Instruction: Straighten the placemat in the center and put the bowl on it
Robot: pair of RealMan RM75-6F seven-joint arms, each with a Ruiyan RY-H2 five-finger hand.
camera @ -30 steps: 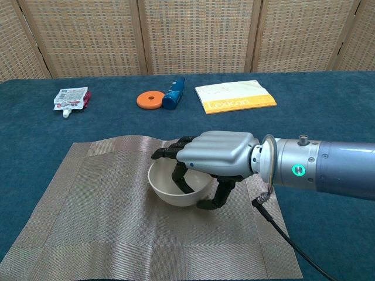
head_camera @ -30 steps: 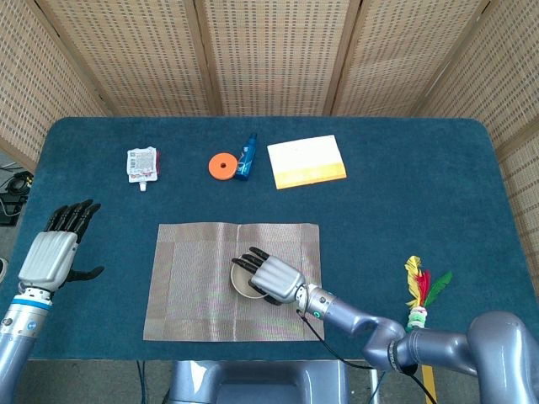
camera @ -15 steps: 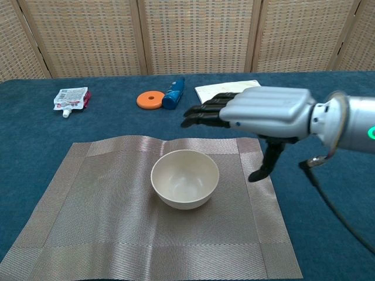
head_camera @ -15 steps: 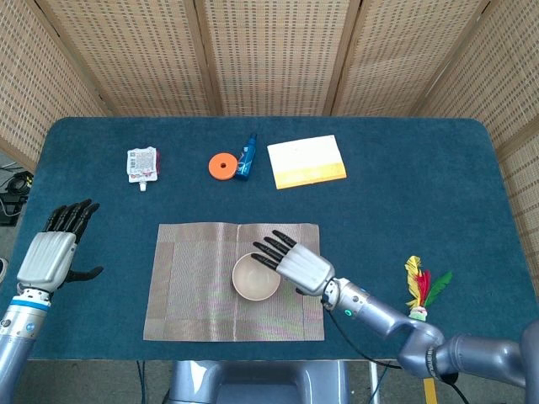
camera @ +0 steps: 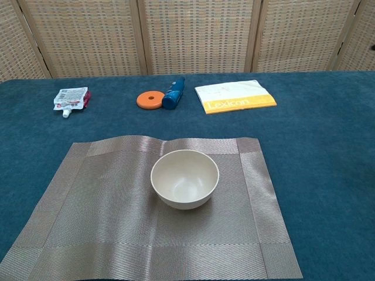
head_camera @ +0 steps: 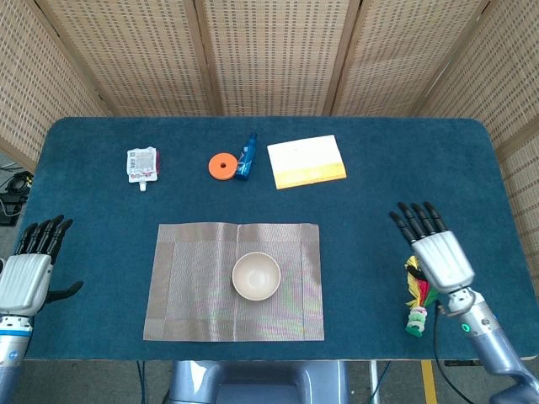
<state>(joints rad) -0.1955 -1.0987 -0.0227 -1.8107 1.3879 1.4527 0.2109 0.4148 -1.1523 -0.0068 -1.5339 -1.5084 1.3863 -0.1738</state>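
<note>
A cream bowl (head_camera: pixel 256 276) (camera: pixel 184 178) stands upright near the middle of the woven brown placemat (head_camera: pixel 189 286) (camera: pixel 94 216), which lies square to the table's front edge. My right hand (head_camera: pixel 438 251) hovers open at the right side of the table, far from the bowl, fingers spread and pointing away. At the left edge, my left hand (head_camera: pixel 29 268) is open too, holding nothing. Neither hand shows in the chest view.
Along the back lie a white and red pouch (head_camera: pixel 141 163), an orange disc (head_camera: pixel 221 166), a blue bottle (head_camera: pixel 247 156) and a yellow-white book (head_camera: pixel 306 161). A feathered shuttlecock toy (head_camera: pixel 418 296) sits under my right hand.
My right hand let go of the bowl, lifted off it and drew back to the right side of the table. The left hand drifted slightly left and nearer. The bowl stays on the mat.
</note>
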